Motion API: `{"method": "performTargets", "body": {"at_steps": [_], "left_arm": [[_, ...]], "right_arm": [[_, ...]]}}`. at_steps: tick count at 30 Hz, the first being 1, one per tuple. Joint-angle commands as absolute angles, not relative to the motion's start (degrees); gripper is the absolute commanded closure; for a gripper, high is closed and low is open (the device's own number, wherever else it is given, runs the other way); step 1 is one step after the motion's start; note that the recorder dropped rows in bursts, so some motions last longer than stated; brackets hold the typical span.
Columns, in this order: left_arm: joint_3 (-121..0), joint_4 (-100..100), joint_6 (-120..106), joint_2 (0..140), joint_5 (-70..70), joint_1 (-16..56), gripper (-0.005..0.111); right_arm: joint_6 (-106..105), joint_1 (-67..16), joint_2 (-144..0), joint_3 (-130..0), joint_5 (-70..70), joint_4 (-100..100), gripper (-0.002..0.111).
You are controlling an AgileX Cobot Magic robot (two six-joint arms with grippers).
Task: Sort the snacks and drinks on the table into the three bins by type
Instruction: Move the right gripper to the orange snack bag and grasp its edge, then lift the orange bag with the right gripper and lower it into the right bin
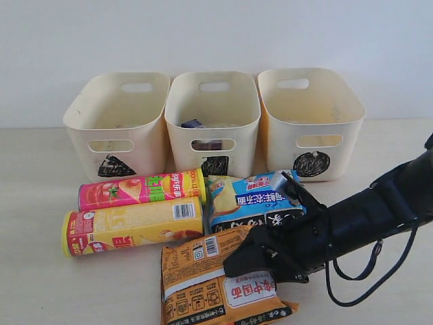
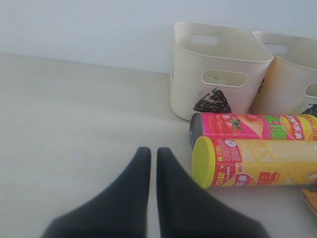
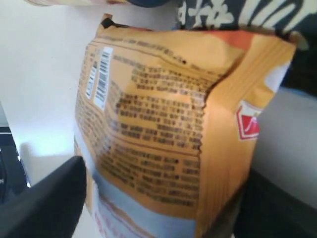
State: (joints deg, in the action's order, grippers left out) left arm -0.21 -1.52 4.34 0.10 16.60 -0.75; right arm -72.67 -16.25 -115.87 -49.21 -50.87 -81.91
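While I am judging the pick-up to be the step in hand, Item: orange packet [image 1: 196, 284], lying flat at the table's [image 1: 40, 203] front, just beside the blue-black packet [image 1: 254, 203].
Right gripper [image 1: 260, 257]: jaws standing wide, straddling the orange packet, not yet closed on it.
Left gripper [image 2: 150, 151]: jaws pressed together, holding nothing, hovering beside the yellow canister [image 2: 257, 163].
Handling: I am aiming to pinch across the packet's middle, gently, as the crinkly film is likely to slip.
Destination: I am avoiding the middle bin [image 1: 213, 108], which is holding a dark carton [image 1: 193, 124].

bins [image 1: 149, 145]: matt cream plastic | orange packet [image 1: 196, 277]: crinkly glossy film | table [image 1: 34, 203]: smooth pale wood-grain
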Motion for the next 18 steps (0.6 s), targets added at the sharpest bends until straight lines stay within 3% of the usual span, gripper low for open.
{"method": "performTargets", "body": {"at_steps": [1,3,9,18], "left_arm": [[0.0,-1.47,4.01,0.0,16.7,-0.99,0.103],[0.0,-1.47,4.01,0.0,16.7,-0.99,0.103],[0.0,-1.47,4.01,0.0,16.7,-0.99,0.103],[0.0,-1.47,4.01,0.0,16.7,-0.99,0.103]], "right_arm": [[-72.4,-16.58,-117.46,-48.72,-45.15,-77.23,0.047],[-72.51,-16.58,-117.46,-48.72,-45.04,-76.74,0.058],[-72.3,-16.58,-117.22,-49.58,-46.39,-75.41,0.105],[-72.3,-16.58,-115.85,-51.54,-51.62,-74.18,0.108]]}}
